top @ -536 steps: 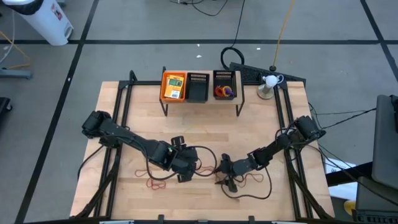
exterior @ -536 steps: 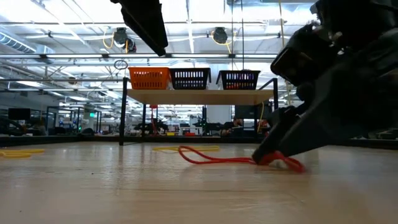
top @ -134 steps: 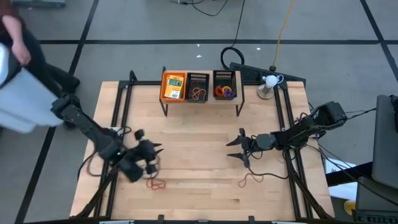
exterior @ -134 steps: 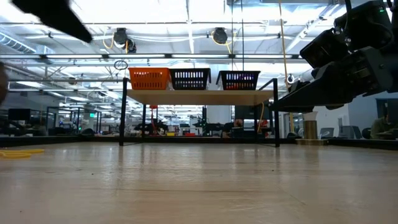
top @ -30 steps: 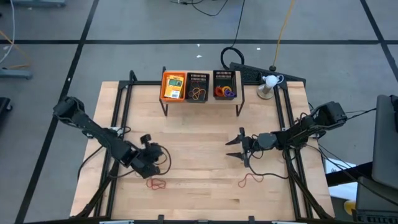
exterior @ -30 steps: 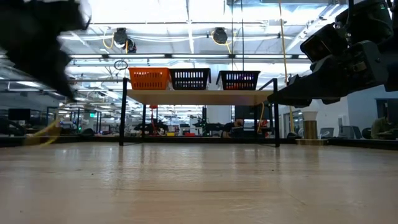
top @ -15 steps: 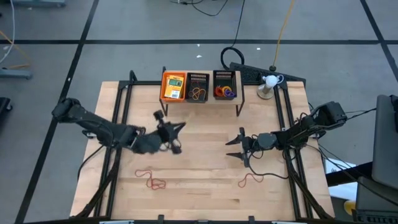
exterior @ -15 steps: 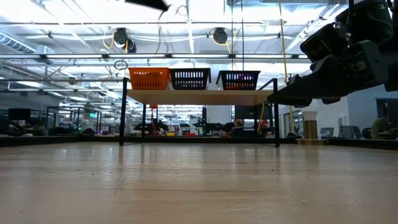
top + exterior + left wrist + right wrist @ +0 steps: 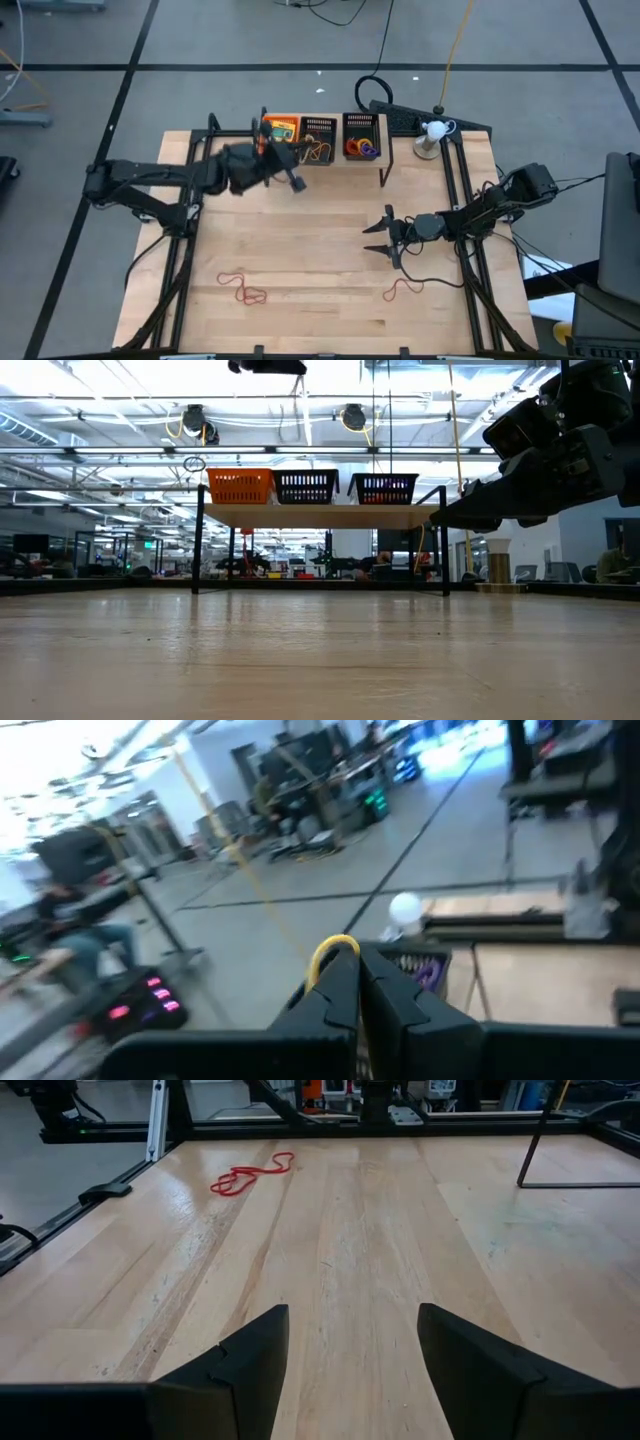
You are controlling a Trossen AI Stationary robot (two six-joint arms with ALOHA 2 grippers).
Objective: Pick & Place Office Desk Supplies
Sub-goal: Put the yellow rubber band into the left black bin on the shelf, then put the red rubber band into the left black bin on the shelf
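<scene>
My left gripper is raised high beside the trays on the far shelf, shut on a yellow rubber band. The low view shows this gripper at the very top. My right gripper waits open low over the table's right half, nothing between its fingers. Two red rubber bands lie flat on the wood, one near left and one near right. The orange tray holds a yellow multimeter. The middle black tray holds an orange band, and the right black tray holds coloured rings. My left gripper pinches the yellow rubber band between its two shut fingers. A small arch of the band sticks out past the fingertips. The fingers point about level toward the table's right side, and the band is lifted clear of the table.
The three trays stand on a raised black-legged shelf at the table's far edge. A white lamp-like object and cables sit at the far right corner. Bare wood lies between the arms.
My left gripper, now shut on the yellow band, has risen from low over the table's near left and swung toward the far edge, up beside the trays, tipping from pointing down to about level. The band has been lifted with it.
</scene>
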